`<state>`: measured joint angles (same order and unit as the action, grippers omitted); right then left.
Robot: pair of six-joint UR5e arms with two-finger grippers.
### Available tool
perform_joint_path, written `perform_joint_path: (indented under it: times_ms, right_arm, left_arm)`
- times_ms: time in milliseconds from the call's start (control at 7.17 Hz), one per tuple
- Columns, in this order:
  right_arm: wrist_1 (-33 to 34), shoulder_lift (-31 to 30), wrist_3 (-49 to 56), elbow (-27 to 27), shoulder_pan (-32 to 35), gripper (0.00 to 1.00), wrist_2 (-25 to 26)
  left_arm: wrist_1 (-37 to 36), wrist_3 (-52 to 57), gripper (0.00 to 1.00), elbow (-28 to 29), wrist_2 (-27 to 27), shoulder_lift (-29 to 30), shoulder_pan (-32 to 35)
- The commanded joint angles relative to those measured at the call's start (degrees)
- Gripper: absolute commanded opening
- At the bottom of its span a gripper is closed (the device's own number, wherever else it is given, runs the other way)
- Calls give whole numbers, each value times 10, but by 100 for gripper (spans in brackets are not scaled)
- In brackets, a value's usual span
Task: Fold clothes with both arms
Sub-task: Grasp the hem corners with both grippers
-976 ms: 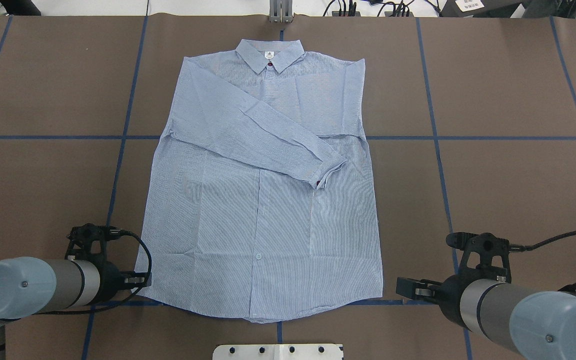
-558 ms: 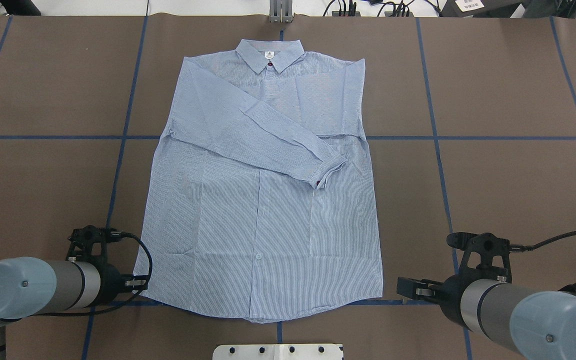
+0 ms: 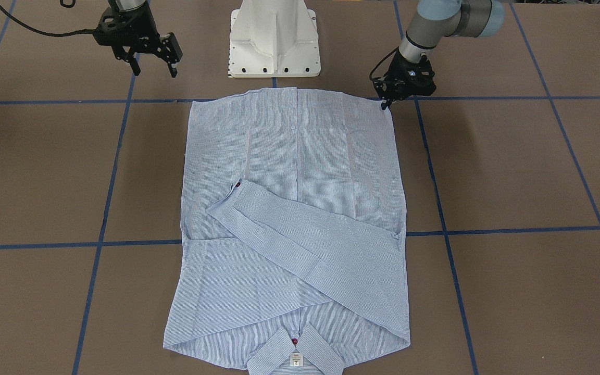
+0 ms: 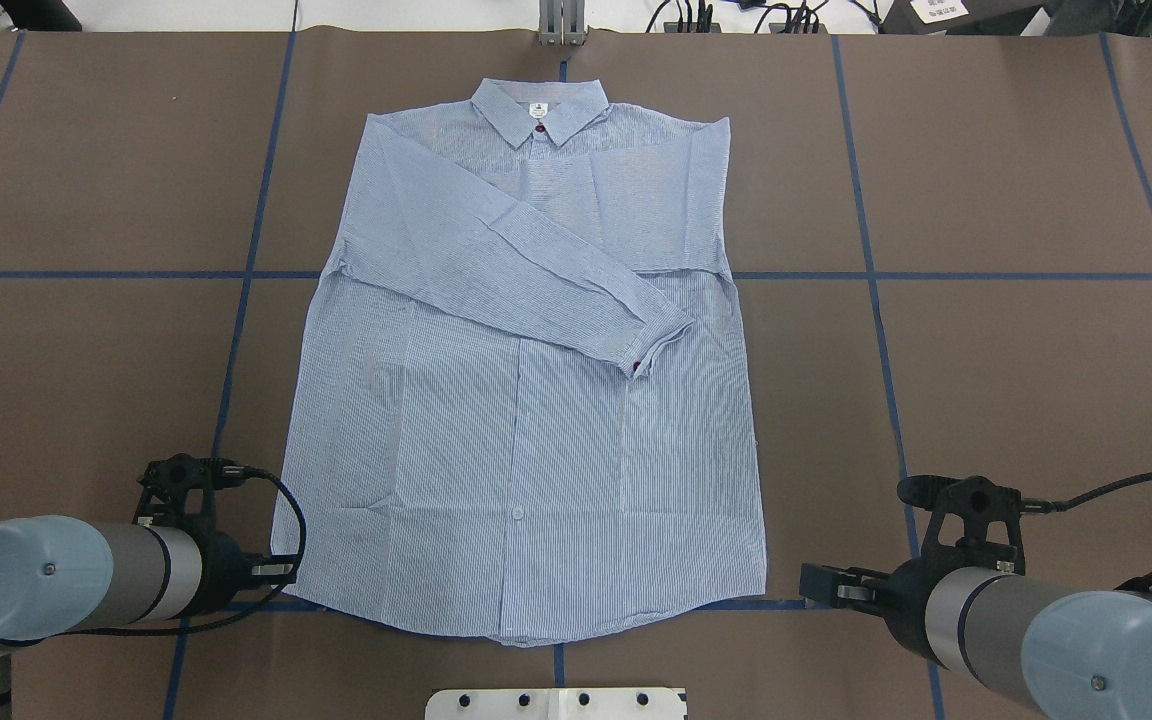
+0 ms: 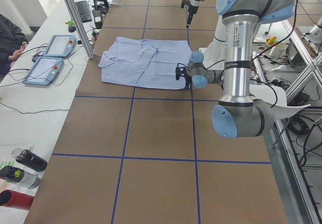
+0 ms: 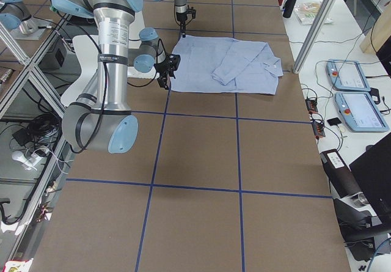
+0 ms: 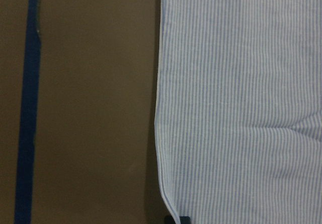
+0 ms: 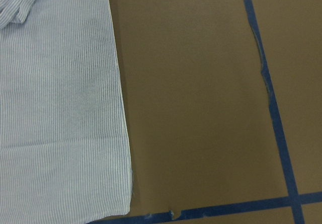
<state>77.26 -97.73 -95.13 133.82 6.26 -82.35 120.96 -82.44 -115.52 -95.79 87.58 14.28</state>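
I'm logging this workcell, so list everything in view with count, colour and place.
Striped long-sleeved button-up shirt: one, light blue, flat mid-table, a sleeve folded across its front.
Paper-covered table: one, brown with blue tape grid.
Robot pedestal base: one, white, beside the hem.
Control tablets: two, grey, side bench.
Bottles: three, dark and red, bench end.
Left tool: one, black, at a hem corner.
Right tool: one, black, open, beside the other hem corner.

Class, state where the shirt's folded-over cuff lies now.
In the overhead view, the cuff lies atop the shirt, right of its button placket, halfway down.
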Motion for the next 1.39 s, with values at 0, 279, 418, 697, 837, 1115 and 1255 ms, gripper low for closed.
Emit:
perform_joint_path:
  times_ms: [0, 279, 418, 697, 837, 1115, 1255]
  right_arm:
    - [-96, -21, -11, -45, -8, 100, 24]
    - [-114, 16, -37, -78, -11, 79, 50]
    - [-115, 44, -43, -94, -12, 67, 54]
    - [-114, 68, -43, -130, -12, 60, 77]
    - [-114, 68, -43, -131, -14, 58, 84]
    - [-114, 70, -57, -145, -34, 51, 109]
    - [-114, 80, -65, -152, -47, 49, 118]
  left_arm:
    - [1, 0, 0, -4, 2, 0, -1]
    - [2, -4, 0, -14, 7, 0, -3]
    - [2, -4, 0, -15, 8, 0, -3]
    - [1, -4, 0, -25, 16, 0, -3]
    - [2, -4, 0, -25, 16, 0, -3]
    - [1, -4, 0, -27, 17, 0, -3]
    - [1, -4, 0, -27, 16, 0, -4]
